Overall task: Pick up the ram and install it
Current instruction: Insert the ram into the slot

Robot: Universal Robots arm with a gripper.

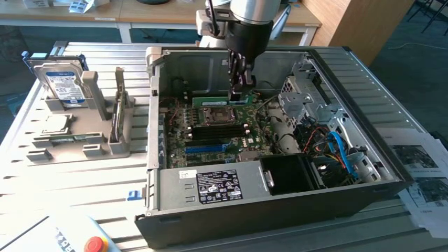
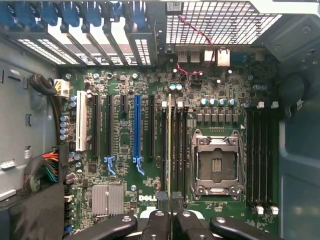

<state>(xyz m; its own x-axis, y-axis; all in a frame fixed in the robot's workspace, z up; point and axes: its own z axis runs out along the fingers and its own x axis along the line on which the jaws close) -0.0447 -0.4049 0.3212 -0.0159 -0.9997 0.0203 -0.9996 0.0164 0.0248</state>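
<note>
Table (image 1: 84, 178): slatted metal top carrying every item listed

Computer case (image 1: 280, 210): black tower laid on its side, side panel off, interior exposed

Arm (image 1: 248, 21): reaches straight down into the case near its far wall

Motherboard (image 2: 230, 90): green, flat on the case floor

Grey holder (image 1: 105, 142): on the table, at the exterior view's left of the case, with a hard drive (image 1: 63, 84) standing in it

CPU socket (image 2: 216, 162): metal frame, no chip cooler over it

Blue slot strip (image 2: 136, 130): well apart from the socket

Tool (image 2: 170, 197): fingers pressed nearly together, pinching the ram

Ram (image 1: 210, 98): thin green stick, held on edge, in line with the black memory slots (image 2: 176, 145) just beside the CPU socket; it is held above the slots, not in one
</note>
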